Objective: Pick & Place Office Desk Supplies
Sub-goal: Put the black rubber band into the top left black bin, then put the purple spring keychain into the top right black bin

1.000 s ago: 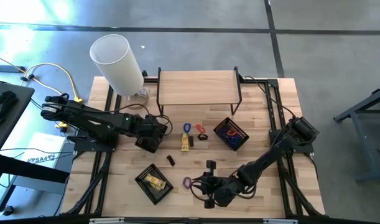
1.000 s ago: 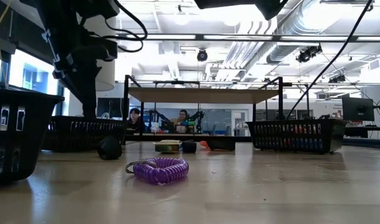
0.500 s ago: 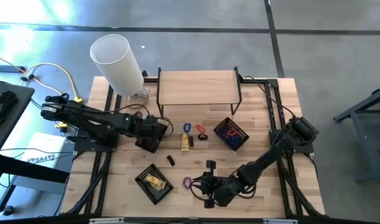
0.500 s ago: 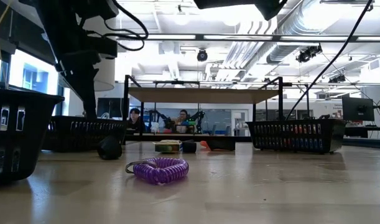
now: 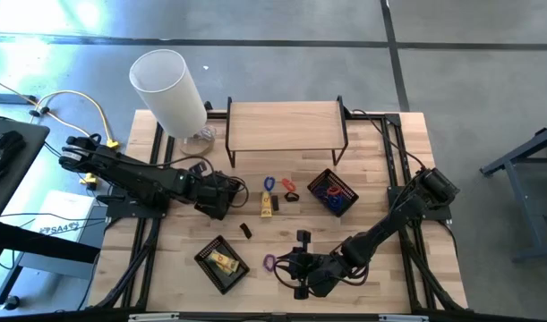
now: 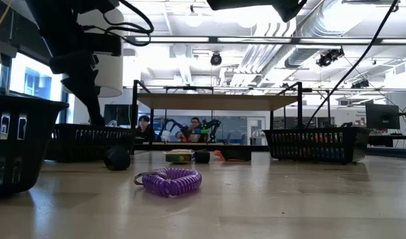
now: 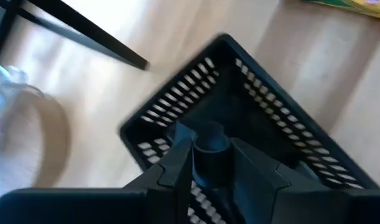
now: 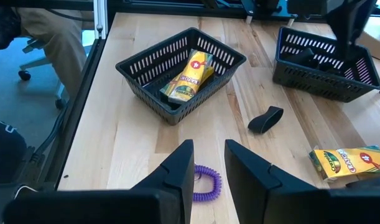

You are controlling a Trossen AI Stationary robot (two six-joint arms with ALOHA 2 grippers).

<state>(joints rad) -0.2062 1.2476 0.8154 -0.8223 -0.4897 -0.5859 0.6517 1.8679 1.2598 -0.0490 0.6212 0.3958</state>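
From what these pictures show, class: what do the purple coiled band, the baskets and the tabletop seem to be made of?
Purple coiled band: likely flexible plastic, glossy; a tight spiral coil.
Baskets: apparently moulded plastic, matte black; slotted walls.
Tabletop: wood, pale and smooth; visible grain and joined strips.

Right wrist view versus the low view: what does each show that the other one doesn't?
Only the right wrist view shows the yellow crayon box lying inside the near black basket, and the right gripper with its jaws a little apart above the table.

Only the low view shows the wooden shelf on its black frame, and people seated in the room far behind it.

Both share the purple coil band on the table, the loose yellow crayon box and a small dark clip lying beyond the coil.
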